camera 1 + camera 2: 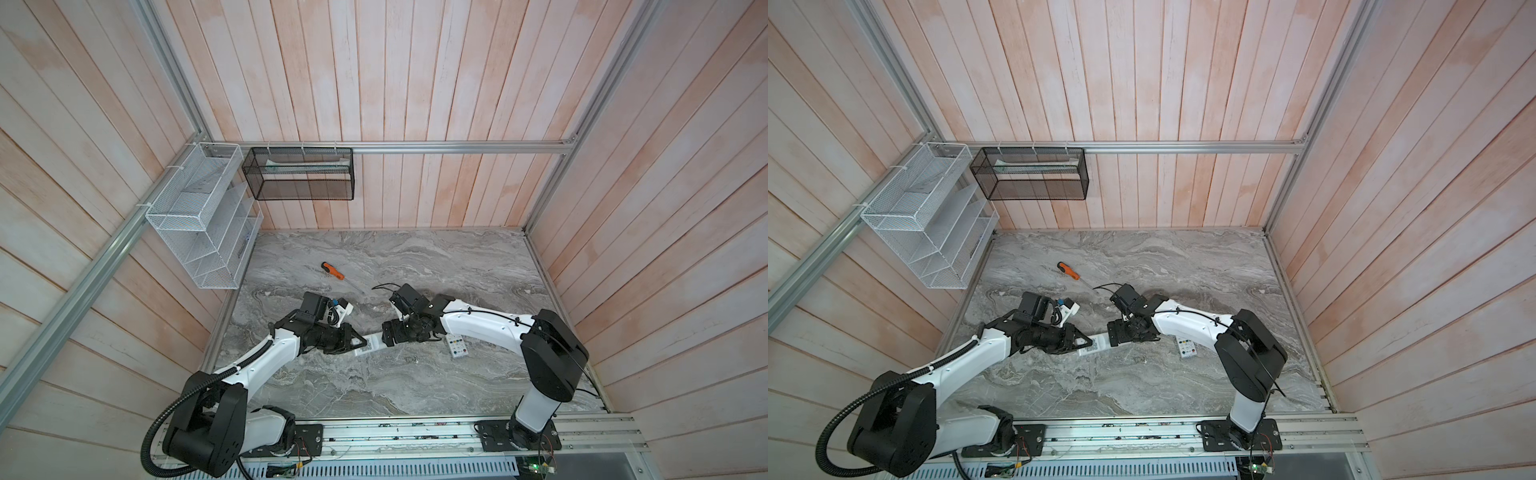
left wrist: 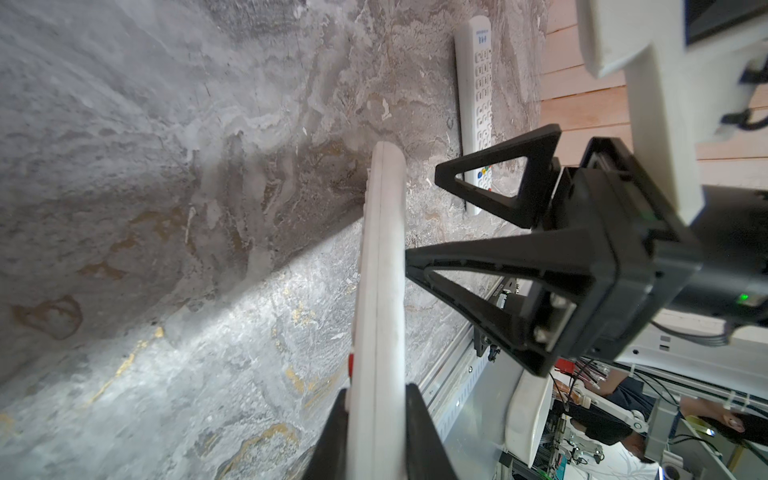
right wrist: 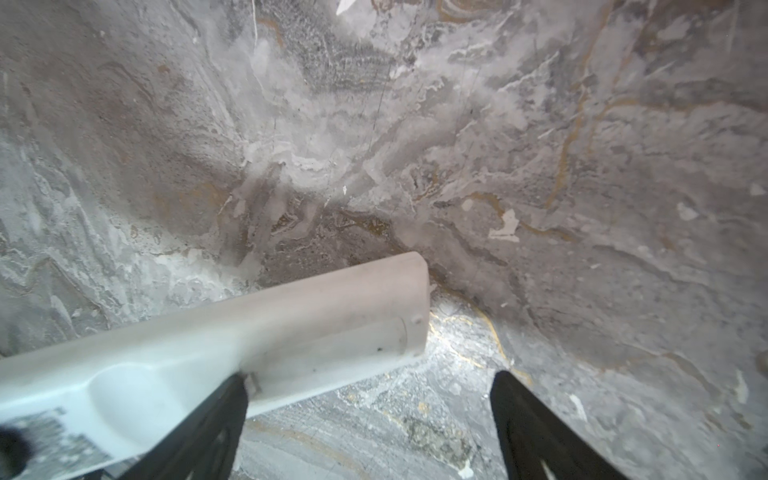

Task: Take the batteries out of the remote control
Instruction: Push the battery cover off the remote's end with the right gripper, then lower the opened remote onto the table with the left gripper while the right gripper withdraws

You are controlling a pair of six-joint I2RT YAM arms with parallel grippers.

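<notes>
My left gripper (image 2: 378,411) is shut on a white remote control (image 2: 382,266), held on its long edge just above the marble table (image 1: 374,257). In both top views the remote (image 1: 371,344) (image 1: 1095,344) spans the gap between the two grippers. My right gripper (image 3: 370,415) stands open at the remote's free end (image 3: 291,324). One of its fingers (image 3: 216,415) lies against the remote's back; the other stands well apart. From the left wrist view, the right gripper (image 2: 426,214) shows wide open beside the remote. The batteries are hidden.
A second white remote with coloured buttons (image 1: 457,347) (image 2: 476,104) lies flat under my right arm. An orange-and-black screwdriver (image 1: 332,271) lies farther back. A white wire rack (image 1: 199,216) and a black mesh basket (image 1: 299,174) hang on the walls.
</notes>
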